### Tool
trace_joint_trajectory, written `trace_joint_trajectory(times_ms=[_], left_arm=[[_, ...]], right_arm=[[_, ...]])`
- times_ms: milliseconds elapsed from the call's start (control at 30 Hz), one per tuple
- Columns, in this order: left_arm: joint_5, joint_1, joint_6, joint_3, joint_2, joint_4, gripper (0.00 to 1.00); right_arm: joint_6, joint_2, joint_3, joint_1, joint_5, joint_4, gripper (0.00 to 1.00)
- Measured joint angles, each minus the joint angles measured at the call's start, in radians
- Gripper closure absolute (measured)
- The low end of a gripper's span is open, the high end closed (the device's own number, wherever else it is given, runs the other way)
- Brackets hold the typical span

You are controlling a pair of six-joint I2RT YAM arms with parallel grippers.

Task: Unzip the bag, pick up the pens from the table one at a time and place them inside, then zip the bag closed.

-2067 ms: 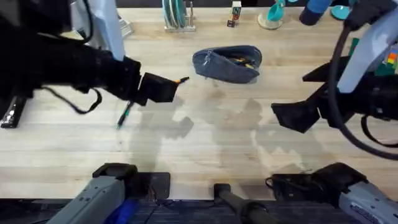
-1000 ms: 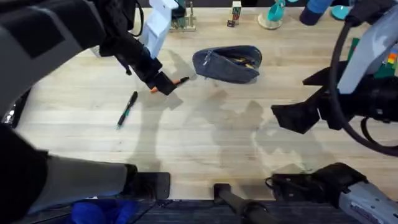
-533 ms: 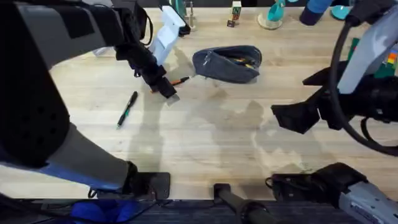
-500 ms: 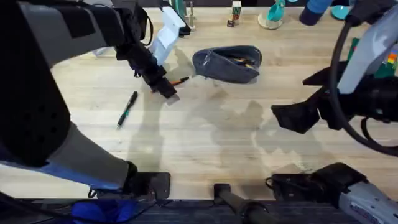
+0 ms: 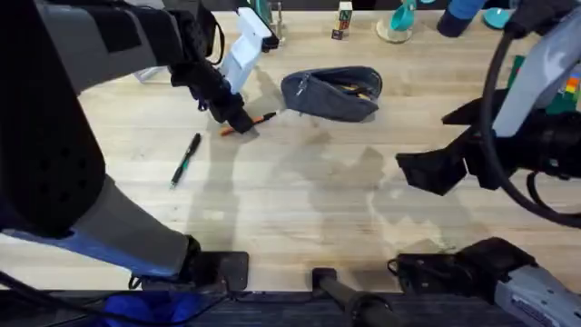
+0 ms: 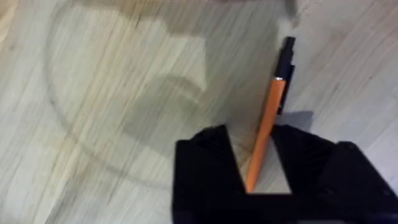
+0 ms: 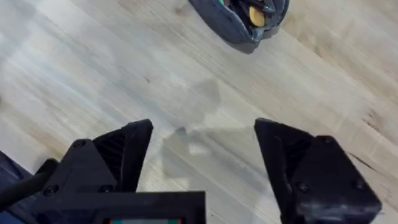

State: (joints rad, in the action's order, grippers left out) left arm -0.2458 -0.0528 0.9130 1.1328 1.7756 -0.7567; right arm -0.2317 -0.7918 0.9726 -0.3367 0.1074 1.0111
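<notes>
The orange pen (image 5: pixel 259 120) lies on the table (image 5: pixel 300 209) just left of the bag (image 5: pixel 331 93). My left gripper (image 5: pixel 236 119) is down over it. In the left wrist view the orange pen (image 6: pixel 266 122) runs between the two black fingers (image 6: pixel 208 163) with gaps on both sides, so the gripper (image 6: pixel 256 134) is open. The black pen (image 5: pixel 185 160) lies farther left and nearer the front. The grey-blue bag (image 7: pixel 244 17) is unzipped, with yellow and green items inside. My right gripper (image 5: pixel 434 169) hovers open at the right; in its wrist view the right gripper (image 7: pixel 205 144) holds nothing.
Along the back edge stand a teal rack (image 5: pixel 259 22), a small stack of letter blocks, a teal cup (image 5: pixel 399 22) and blue objects (image 5: pixel 467 13). Coloured items (image 5: pixel 570 86) sit at the far right. Bare wood spans the middle and front.
My left arm swung in from the left and came down over the orange pen, shifting slightly back in the last half second. The pens, bag and right arm have not moved.
</notes>
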Motion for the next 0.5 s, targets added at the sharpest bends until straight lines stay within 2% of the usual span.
trace_joint_trajectory(times_ms=[100, 167, 200, 500], left_arm=[[-0.013, -0.001, 0.0, 0.0, 0.0, -0.01, 0.727], [-0.026, -0.002, 0.002, 0.001, 0.0, -0.02, 0.917], [-0.028, -0.003, 0.003, 0.001, 0.0, -0.018, 0.945], [-0.03, -0.004, 0.004, 0.003, 0.0, -0.023, 0.96]], right_arm=[[0.0, 0.0, 0.0, 0.0, 0.0, 0.0, 0.005], [0.0, 0.0, 0.0, 0.0, 0.0, 0.0, 0.005], [0.0, 0.0, 0.0, 0.0, 0.0, 0.0, 0.005], [0.0, 0.0, 0.0, 0.0, 0.0, 0.0, 0.005]])
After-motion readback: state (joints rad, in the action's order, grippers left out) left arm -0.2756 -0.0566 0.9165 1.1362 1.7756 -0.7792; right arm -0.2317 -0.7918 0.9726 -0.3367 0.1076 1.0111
